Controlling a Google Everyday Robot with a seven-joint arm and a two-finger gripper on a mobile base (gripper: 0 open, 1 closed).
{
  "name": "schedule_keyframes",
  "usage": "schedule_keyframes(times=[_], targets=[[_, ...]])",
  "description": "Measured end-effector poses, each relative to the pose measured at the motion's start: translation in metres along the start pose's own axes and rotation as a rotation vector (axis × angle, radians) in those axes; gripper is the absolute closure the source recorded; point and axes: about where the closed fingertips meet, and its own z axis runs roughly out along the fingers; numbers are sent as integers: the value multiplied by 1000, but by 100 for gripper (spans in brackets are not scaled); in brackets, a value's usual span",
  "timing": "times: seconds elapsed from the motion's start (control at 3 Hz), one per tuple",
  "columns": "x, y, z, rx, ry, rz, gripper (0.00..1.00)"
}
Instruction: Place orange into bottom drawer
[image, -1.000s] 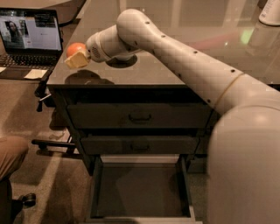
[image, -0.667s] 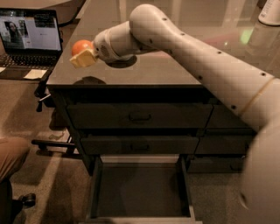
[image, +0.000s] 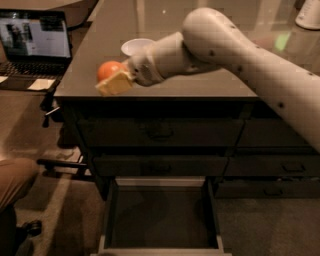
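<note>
The orange (image: 108, 69) is a small round fruit held in my gripper (image: 113, 80), lifted above the front left part of the dark cabinet top (image: 210, 85). The gripper's yellowish fingers (image: 116, 84) are closed around the fruit. My pale arm (image: 240, 55) reaches in from the right across the cabinet. The bottom drawer (image: 160, 215) is pulled open below, showing a dark flat inside with light rims. Nothing lies in the drawer. The orange hangs higher than the drawer and about in line with its left edge.
A white bowl (image: 136, 46) sits on the cabinet top behind the gripper. Two shut handled drawers (image: 160, 132) are above the open one. A narrower drawer column (image: 280, 150) stands right. A laptop (image: 34, 42) is at far left, a person's knee (image: 15, 180) lower left.
The arm has swung right and toward the cabinet front with the orange in the gripper. The white bowl behind it has come into sight.
</note>
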Motion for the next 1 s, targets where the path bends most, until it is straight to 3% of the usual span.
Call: schedule_keyframes(times=[0.33,0.67,1.0], targets=[[56,26,-13,-5,120,101,100],[128,39,-19,78,271,258,100],[210,53,-7,131,363,415,100]])
